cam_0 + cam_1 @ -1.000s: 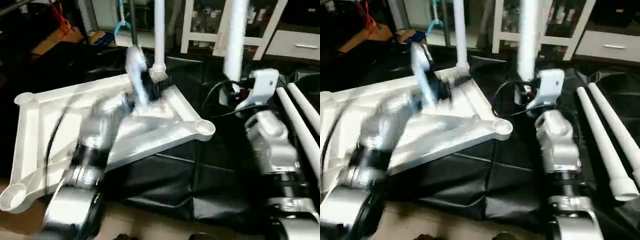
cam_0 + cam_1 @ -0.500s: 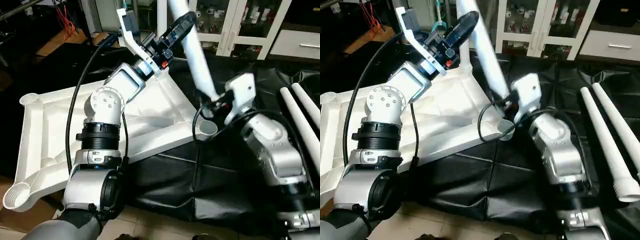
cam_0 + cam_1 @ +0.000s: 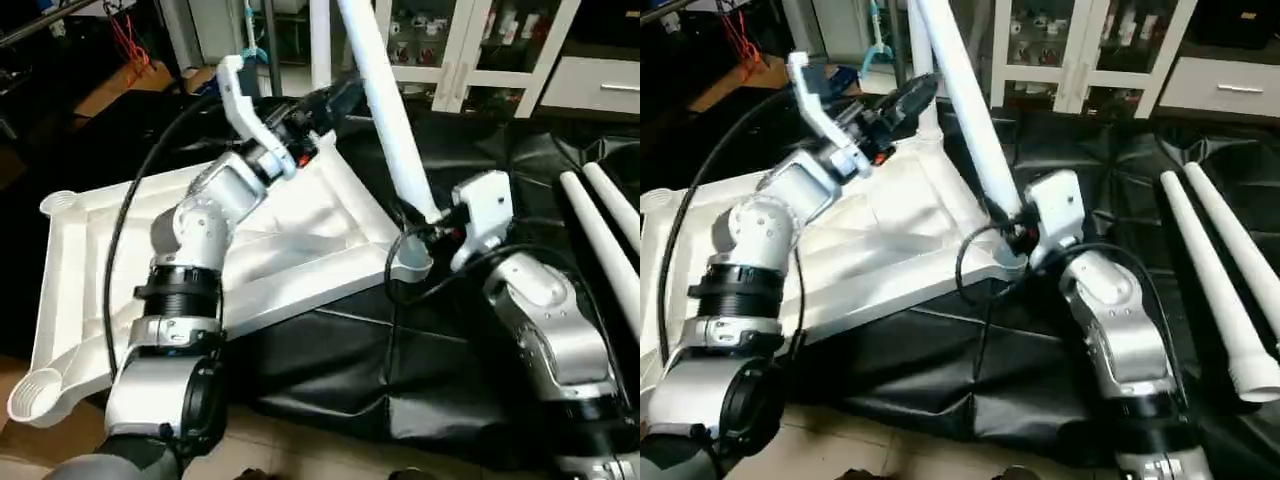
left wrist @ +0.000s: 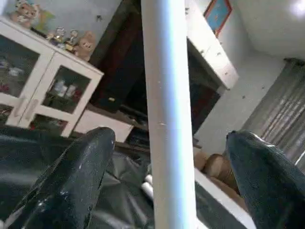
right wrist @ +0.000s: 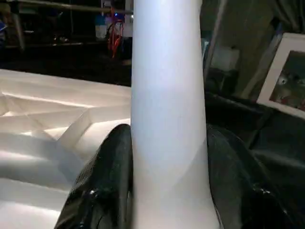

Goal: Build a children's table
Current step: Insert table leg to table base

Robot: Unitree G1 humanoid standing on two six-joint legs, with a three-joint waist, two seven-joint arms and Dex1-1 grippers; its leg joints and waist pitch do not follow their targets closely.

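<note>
Tabletop, white and upside down with its X ribs showing, is lying across the left and centre of the head views on a black sheet spread over a pale floor. One white leg is standing upright in the far corner socket, at top centre. My right gripper is clamping both black fingers around a second leg, which is leaning up and to the left with its lower end held in the air by the near right corner socket. My left gripper is holding nothing; its fingers are standing wide apart with a leg running between them, touching neither. Two more legs are lying side by side on the sheet at the right edge. A white glass-door cabinet is standing along the top of the frame, soft toys are sitting on top of it, and orange cables are hanging at upper left. I am seeing no readable writing anywhere.
</note>
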